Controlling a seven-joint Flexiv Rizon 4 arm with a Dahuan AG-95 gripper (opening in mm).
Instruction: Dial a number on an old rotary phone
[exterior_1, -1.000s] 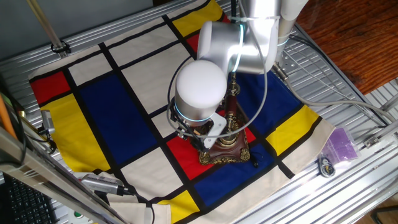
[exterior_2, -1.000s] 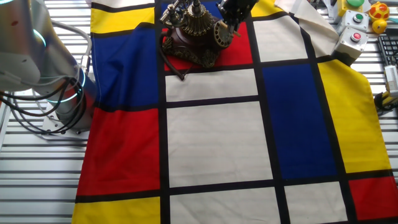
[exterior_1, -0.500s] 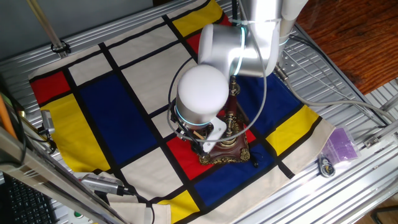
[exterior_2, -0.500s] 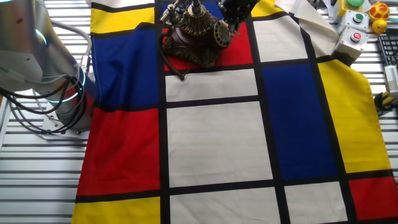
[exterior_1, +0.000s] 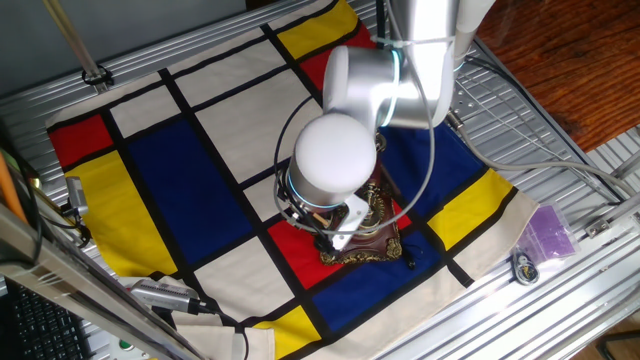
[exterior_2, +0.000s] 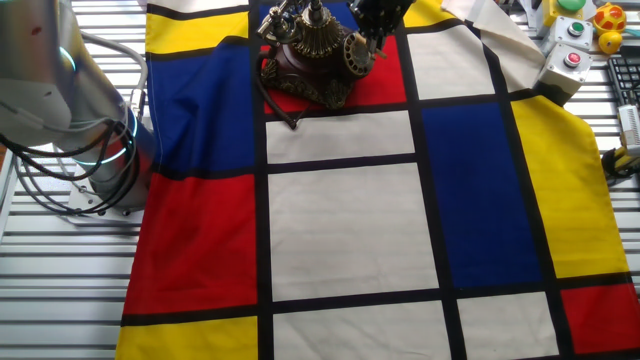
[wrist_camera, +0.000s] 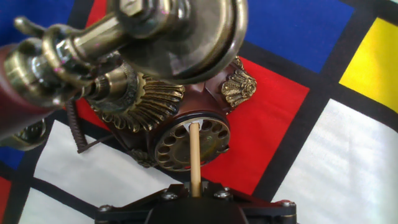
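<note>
The old rotary phone (wrist_camera: 214, 93) has a dark red-brown base with brass trim, and its brass handset (wrist_camera: 168, 31) fills the top of the hand view. Its dark round dial (wrist_camera: 171, 148) faces the hand camera. My gripper (wrist_camera: 195, 186) is shut on a thin wooden stick (wrist_camera: 194, 158), whose tip rests on the dial's upper part near the finger holes. In one fixed view the arm's wrist covers most of the phone (exterior_1: 368, 243). In the other fixed view the phone (exterior_2: 310, 60) sits at the cloth's far edge, with my gripper (exterior_2: 376, 22) just right of the dial.
A checked cloth (exterior_2: 350, 230) in red, blue, yellow and white covers the table. The phone's coiled cord (wrist_camera: 77, 132) trails off its left side. A purple bag (exterior_1: 548, 232) and a small round object (exterior_1: 524, 267) lie off the cloth. A button box (exterior_2: 563, 62) stands at the corner.
In one fixed view the wrist has shifted slightly right and down over the phone. The phone has not moved, and the stick stays in the gripper.
</note>
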